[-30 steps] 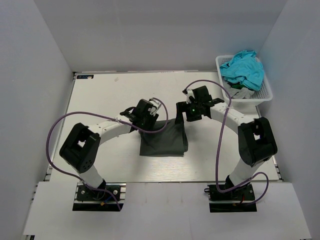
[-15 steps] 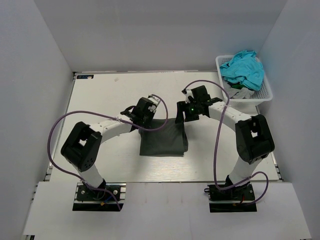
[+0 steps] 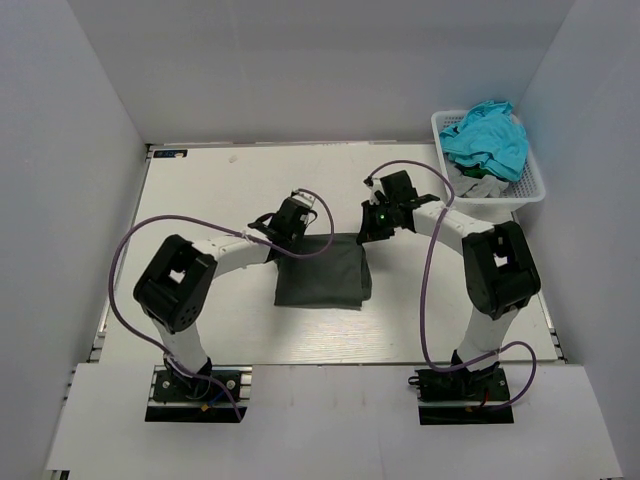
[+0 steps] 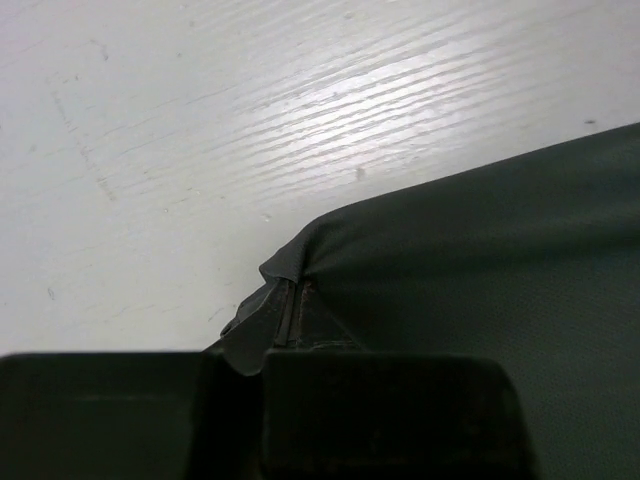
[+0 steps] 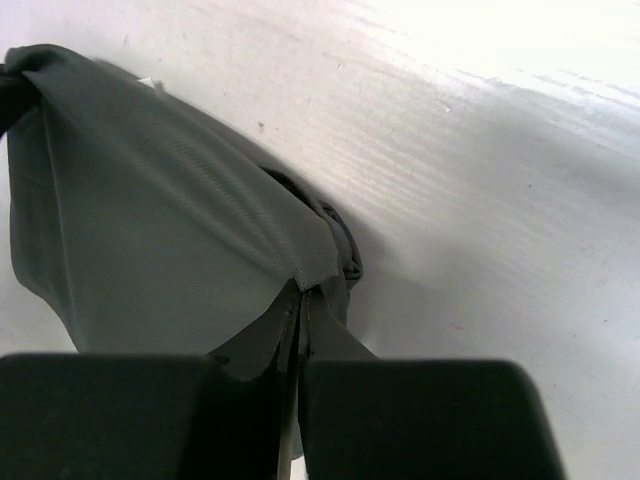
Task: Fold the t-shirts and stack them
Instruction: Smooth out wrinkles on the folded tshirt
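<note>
L gripper (image 3: 290, 224) closed tight, pinching dark tee (image 3: 322, 281) at its upper-left corner. R gripper (image 3: 371, 226) likewise closed on the upper-right corner. Tee lies mid-frame on table (image 3: 200, 190). Turquoise tee (image 3: 487, 136) in basket (image 3: 497, 203), upper right.

The shirt (image 3: 320, 282) lies on the table (image 3: 200, 190), about midway between its left and right edges, between the 2 arms; the left gripper (image 3: 284, 240) sits at the shirt's far left corner, the right gripper (image 3: 366, 234) at its far right corner, each with cloth between its jaws; the basket (image 3: 533, 183) stands at the table's far right corner, well apart from the shirt; a heap of clothes (image 3: 487, 135) lies in it.
</note>
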### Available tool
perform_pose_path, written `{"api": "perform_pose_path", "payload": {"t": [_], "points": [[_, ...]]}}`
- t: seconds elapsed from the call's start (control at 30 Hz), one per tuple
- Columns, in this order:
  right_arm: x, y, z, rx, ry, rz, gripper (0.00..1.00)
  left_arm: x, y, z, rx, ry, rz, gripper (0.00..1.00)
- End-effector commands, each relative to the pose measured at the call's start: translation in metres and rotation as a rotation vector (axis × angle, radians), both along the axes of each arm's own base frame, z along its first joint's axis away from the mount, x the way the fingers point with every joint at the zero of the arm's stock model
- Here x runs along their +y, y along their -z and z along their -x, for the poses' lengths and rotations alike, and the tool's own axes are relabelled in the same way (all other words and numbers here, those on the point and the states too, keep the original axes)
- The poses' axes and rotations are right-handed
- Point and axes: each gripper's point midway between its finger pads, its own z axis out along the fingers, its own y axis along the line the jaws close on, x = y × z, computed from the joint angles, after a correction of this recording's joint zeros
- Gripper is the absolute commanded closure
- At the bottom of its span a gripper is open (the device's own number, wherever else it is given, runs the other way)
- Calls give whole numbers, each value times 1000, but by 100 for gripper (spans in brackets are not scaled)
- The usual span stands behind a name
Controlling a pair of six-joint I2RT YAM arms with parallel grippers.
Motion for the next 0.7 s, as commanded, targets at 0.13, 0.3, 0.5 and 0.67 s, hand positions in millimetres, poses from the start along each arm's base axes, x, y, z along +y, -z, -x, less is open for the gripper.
{"api": "perform_pose_path", "payload": {"t": [0.13,0.3,0.5,0.67], "points": [[-10,20,-21,28,85,0,100,17,26,-8,28,-139,-57,100],[-13,36,-20,66,94,23,100,17,36,-12,58,-175,-56,100],[-7,5,-32,3,82,-1,90,14,-3,-28,37,-242,-51,86],[0,-42,-33,-58,55,-52,40,4,-67,-38,-26,-270,42,0]]}}
